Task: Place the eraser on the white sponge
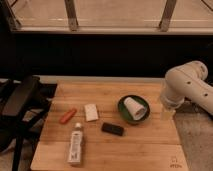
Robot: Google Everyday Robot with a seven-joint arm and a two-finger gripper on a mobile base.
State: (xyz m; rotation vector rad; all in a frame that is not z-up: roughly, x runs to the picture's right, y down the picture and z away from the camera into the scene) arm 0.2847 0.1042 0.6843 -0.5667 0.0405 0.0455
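Find the eraser (112,129) lying flat toward the front middle of the desk (145,150), near the white sponge (90,112) but apart from it, on its front-right side. Expect a light, stiff, matte block, unlikely to slip or break; pinch across the narrow width at mid-length, from above. Cannot tell open from closed for the tool, hanging at the desk's right edge beyond the green bowl (123,114).

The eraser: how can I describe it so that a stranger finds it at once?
On the wooden table, look near its middle, just below-left of the green bowl; the gripper hangs at the right edge. The eraser is the only flat black block; the sponge is white, the marker orange.
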